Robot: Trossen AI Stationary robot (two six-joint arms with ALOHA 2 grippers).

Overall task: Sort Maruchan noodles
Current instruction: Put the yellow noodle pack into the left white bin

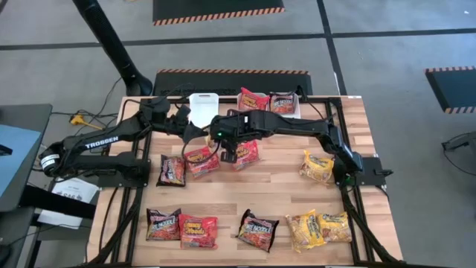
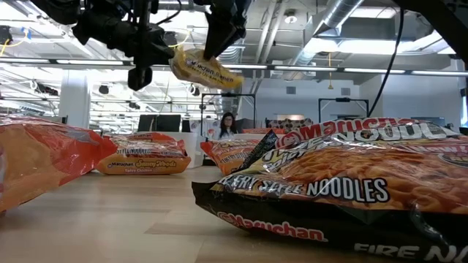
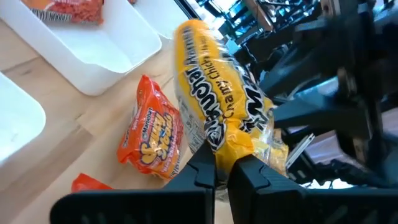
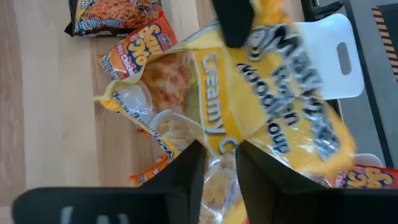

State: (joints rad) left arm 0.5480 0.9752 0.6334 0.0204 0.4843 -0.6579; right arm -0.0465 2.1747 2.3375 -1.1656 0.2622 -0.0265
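While both dark arms meet above the middle of the wooden table [image 1: 282,190], a shiny yellow noodle packet [image 3: 217,106] hangs in the air between them. Starting on the left, the left gripper [image 3: 222,169] has its two fingers squeezed tight on one edge of that yellow packet. Just right of it, the right gripper [image 4: 217,163] has the other end between its fingers, and these stand partly apart; I cannot tell if they grip it. Under the arms lie crinkly red noodle packets [image 1: 202,160] and a dark brown noodle packet [image 1: 172,170]. A white plastic bin [image 1: 202,108] sits at the back edge, with two more bins to its right holding one packet each. More packets lie along the near edge.
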